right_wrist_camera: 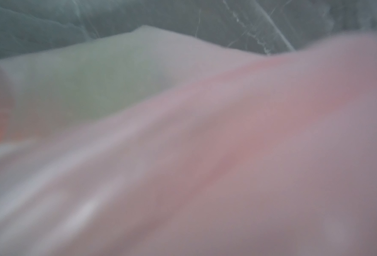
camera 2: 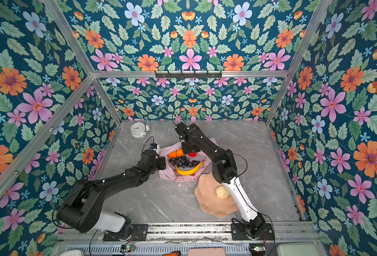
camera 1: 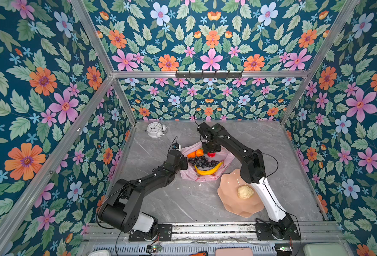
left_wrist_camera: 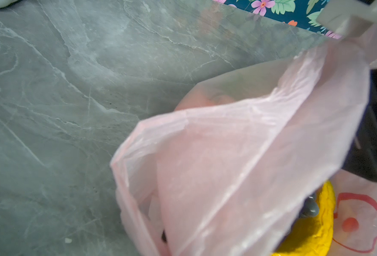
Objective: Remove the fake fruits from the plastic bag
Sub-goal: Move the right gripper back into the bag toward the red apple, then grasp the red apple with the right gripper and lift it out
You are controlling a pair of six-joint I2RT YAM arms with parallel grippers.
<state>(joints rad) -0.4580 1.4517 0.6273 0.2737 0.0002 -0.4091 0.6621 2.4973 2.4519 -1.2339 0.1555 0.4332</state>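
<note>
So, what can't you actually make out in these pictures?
- Right gripper jaws: both top views, hidden under its own wrist down at the plastic bag.
- Right wrist view: all blur; bag film covers the lens, greenish shape unnameable.
- Red fruit: top views, mostly covered by that gripper.

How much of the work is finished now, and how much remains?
Done: one cream lumpy fake fruit lies in the scalloped peach-pink bowl. In hand: the left gripper, shut, seems to pinch the edge of the thin pink plastic bag; the right gripper is at the glossy red apple, grip unclear. Left: that apple, two oranges, dark grape bunch and yellow banana are inside the bag.
</note>
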